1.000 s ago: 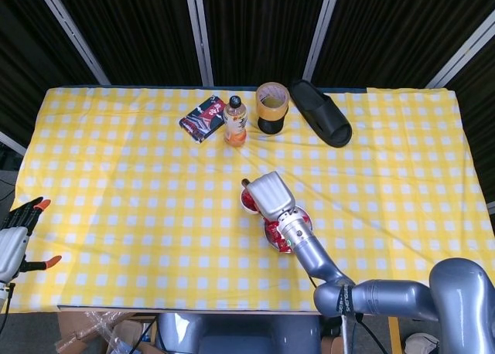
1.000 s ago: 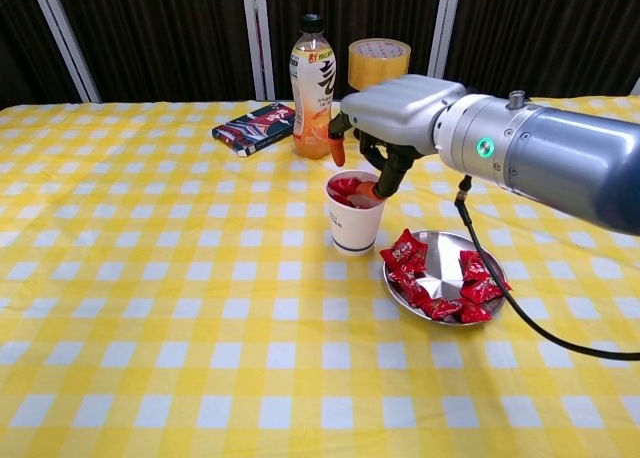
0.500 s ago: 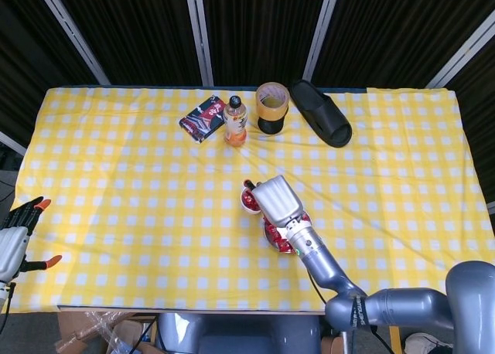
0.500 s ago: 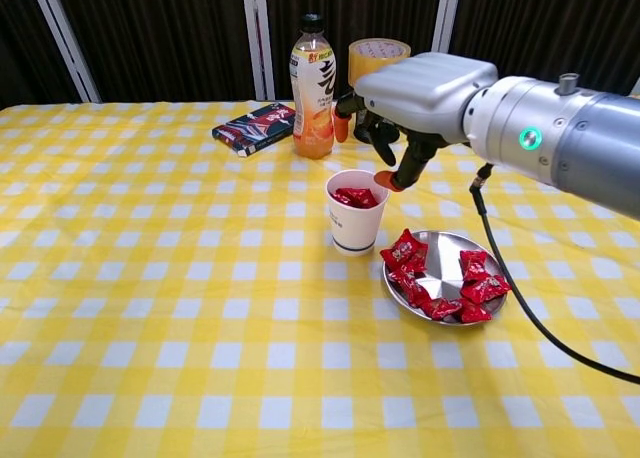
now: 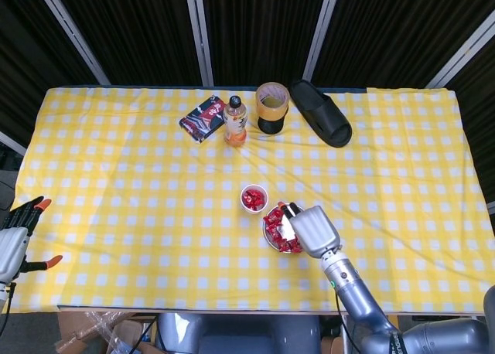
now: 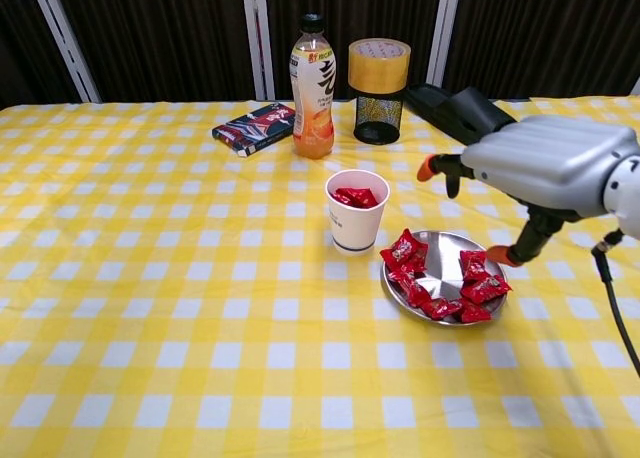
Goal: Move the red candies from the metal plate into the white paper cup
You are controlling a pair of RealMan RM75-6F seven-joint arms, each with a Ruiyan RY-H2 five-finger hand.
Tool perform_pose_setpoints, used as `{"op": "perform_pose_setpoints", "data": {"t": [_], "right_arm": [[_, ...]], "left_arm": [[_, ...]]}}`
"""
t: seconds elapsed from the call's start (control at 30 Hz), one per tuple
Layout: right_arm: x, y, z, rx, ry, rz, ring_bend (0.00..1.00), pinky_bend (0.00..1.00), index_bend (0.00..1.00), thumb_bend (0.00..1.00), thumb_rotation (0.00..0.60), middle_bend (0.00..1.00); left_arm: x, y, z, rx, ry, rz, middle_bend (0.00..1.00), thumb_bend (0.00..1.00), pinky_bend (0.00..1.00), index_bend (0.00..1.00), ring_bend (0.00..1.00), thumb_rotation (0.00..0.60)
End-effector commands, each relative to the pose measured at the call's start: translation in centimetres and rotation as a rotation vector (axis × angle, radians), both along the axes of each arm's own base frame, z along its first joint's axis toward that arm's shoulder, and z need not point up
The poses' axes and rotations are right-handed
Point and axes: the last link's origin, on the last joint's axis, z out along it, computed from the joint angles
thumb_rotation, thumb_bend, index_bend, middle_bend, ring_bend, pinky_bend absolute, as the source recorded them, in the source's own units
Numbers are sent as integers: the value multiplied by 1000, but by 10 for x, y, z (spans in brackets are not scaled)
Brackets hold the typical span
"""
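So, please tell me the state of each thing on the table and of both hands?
white paper cup: upright, holds red candies
metal plate: several red candies on it
bottle: upright, capped
tape roll: atop black holder
right hand: open above plate
left hand: open at table edge

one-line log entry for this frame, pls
right hand: open, empty, above round metal plate | red candies: on plate | white paper cup: holds candies | left hand: idle

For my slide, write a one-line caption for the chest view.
Open right hand hovers above a metal plate of red candies, beside a partly filled white paper cup.
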Motion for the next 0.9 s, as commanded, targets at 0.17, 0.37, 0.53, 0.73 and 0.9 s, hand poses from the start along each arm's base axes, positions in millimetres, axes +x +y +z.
{"op": "perform_pose_setpoints", "data": {"t": [0.17, 0.37, 0.53, 0.73, 0.9], "right_arm": [[-17, 10, -13, 30, -7, -74, 880, 987, 137, 347, 600, 267], [-17, 11, -27, 53, -43, -88, 880, 987, 142, 347, 600, 267], [-15, 5, -33, 36, -74, -93, 880, 987, 150, 347, 600, 267], [-11, -2, -35, 19, -106, -101, 880, 987, 150, 347, 600, 267], [-13, -6, -40, 28, -92, -116, 880, 987, 150, 347, 600, 267]], "left_arm": [[0, -2, -1, -1, 7, -3, 0, 58, 0, 0, 0, 600], [0, -2, -1, 0, 3, 3, 0, 60, 0, 0, 0, 600], [-1, -2, -1, -1, 4, 3, 0, 60, 0, 0, 0, 600], [-2, -2, -1, -8, 3, 8, 0, 60, 0, 0, 0, 600], [-1, -2, -2, -11, 3, 8, 0, 61, 0, 0, 0, 600]]}}
